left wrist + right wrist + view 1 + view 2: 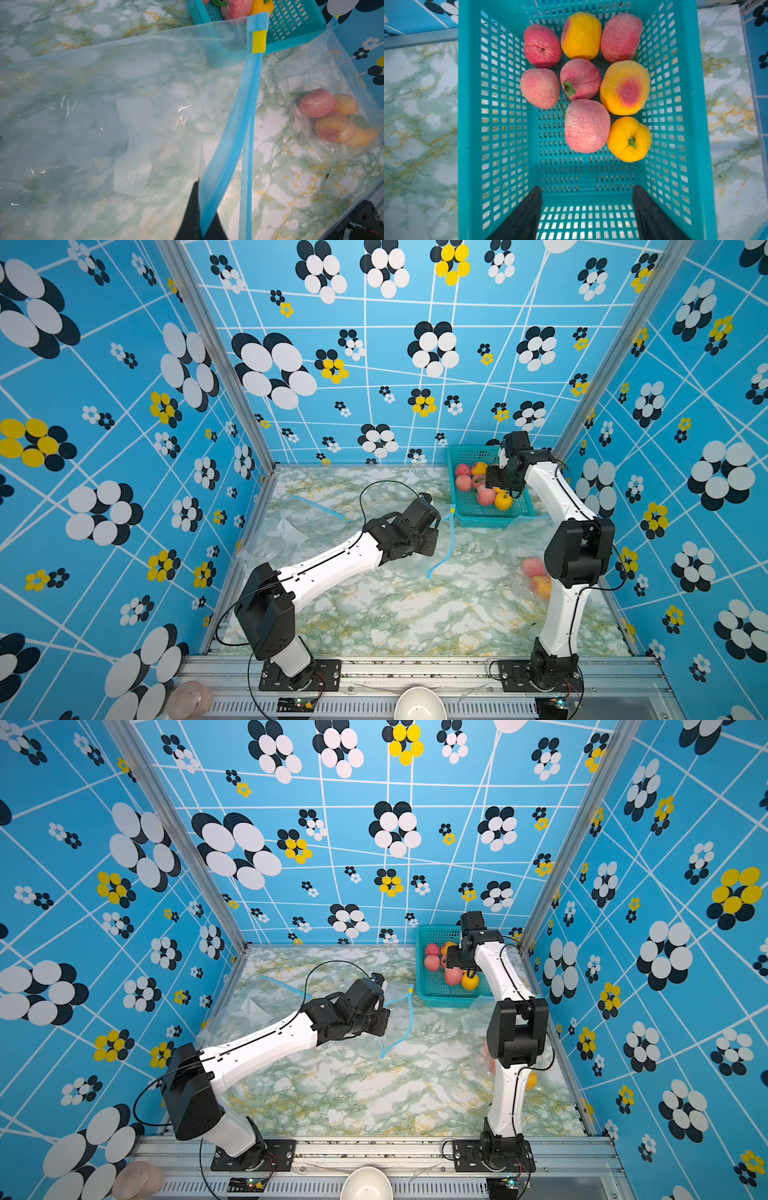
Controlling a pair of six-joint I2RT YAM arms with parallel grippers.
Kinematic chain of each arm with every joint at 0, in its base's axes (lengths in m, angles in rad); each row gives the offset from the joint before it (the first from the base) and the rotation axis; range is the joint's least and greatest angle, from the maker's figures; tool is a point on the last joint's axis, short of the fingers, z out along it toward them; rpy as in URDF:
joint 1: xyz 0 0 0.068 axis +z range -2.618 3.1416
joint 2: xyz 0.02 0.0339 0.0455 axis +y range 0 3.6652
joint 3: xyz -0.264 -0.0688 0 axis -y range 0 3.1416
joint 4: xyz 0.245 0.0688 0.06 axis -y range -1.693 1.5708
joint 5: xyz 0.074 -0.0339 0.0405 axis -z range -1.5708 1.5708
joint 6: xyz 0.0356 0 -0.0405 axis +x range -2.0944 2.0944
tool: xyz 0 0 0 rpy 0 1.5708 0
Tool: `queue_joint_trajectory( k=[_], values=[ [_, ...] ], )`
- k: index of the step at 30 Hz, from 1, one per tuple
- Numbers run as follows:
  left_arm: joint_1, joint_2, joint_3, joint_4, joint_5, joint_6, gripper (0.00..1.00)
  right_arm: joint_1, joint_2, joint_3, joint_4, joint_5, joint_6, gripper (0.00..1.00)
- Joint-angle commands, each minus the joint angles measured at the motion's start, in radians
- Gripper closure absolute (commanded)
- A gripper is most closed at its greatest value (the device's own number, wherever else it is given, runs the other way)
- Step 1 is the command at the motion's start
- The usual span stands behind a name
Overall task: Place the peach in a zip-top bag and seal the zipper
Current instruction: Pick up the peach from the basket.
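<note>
Behind right arm (578,552), bagged peaches (533,567) half-hidden

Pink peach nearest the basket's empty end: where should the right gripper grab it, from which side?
Probably from straight above, gripping the pink peach across its round middle. The basket walls block sideways approach. One side faces bare floor; the yellow peach crowds the opposite one, so the open right gripper must wedge in there.

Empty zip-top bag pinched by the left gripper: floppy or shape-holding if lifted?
Likely floppy: the zip-top bag is thin clear film, creased and sagging beyond the left gripper. Probably very light, since it looks empty. The blue zipper strip bows between the grip and the yellow slider, so the mouth may not stay open unaided.
</note>
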Motion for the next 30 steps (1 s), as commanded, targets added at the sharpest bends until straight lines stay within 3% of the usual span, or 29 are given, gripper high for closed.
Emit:
queue_joint_trajectory(
  k=[1, 21, 30],
  values=[
    [-0.010, -0.020, -0.016, 0.003, -0.018, -0.012, 1.00, -0.001, 0.050, 0.020, -0.023, -0.021, -0.022, 0.28],
    [-0.008, 0.066, 0.056, -0.004, 0.011, 0.001, 1.00, -0.001, 0.271, 0.117, 0.097, -0.008, -0.110, 0.26],
    [-0.006, 0.066, 0.059, -0.001, 0.014, -0.001, 1.00, 0.004, 0.295, 0.129, 0.102, -0.048, -0.101, 0.29]
  ],
)
